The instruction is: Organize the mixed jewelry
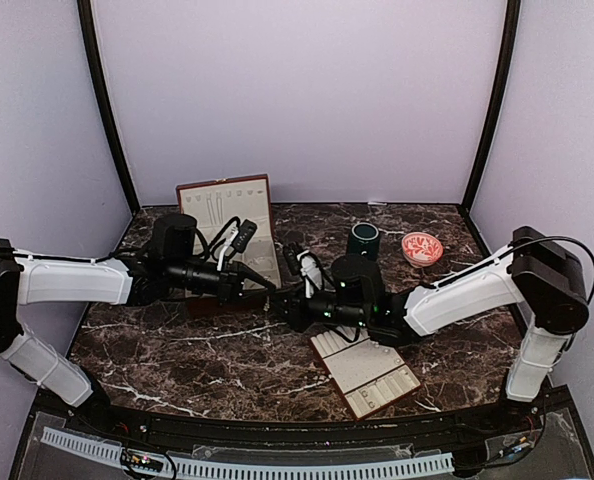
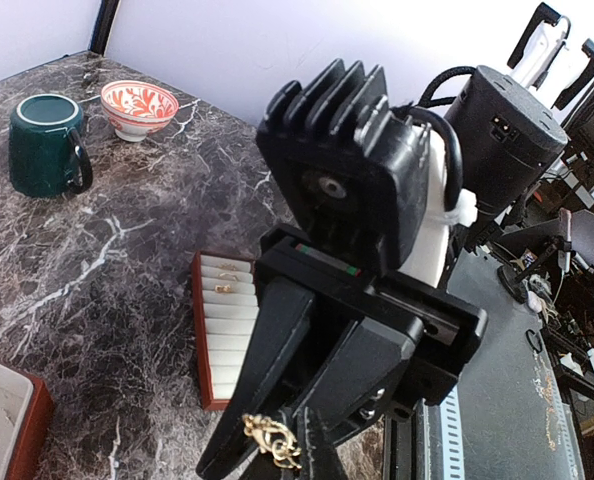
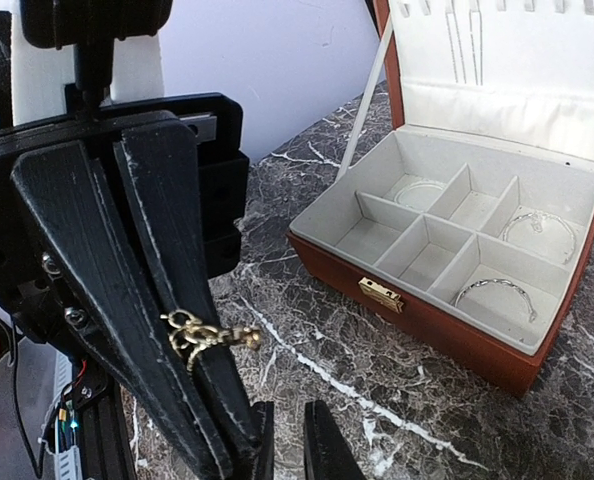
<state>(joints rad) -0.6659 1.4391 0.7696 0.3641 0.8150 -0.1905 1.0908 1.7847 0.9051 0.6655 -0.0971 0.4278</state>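
Gold and knotted, a small chain piece [image 3: 209, 336] sits pinched in the seam of the left gripper's [image 3: 227, 420] pressed-together fingers, held above the marble table [image 3: 377, 400] at the lower left of the right wrist view. Just beneath it, the right gripper's [image 3: 292, 450] two tips stand slightly apart, gripping nothing. To the right, the open wooden box [image 3: 447, 330] holds silvery bangles [image 3: 537, 228] in its cream compartments. Further off, a slotted tray [image 2: 199, 330], a green mug [image 2: 42, 145] and a red-patterned bowl [image 2: 137, 105] rest on the tabletop.
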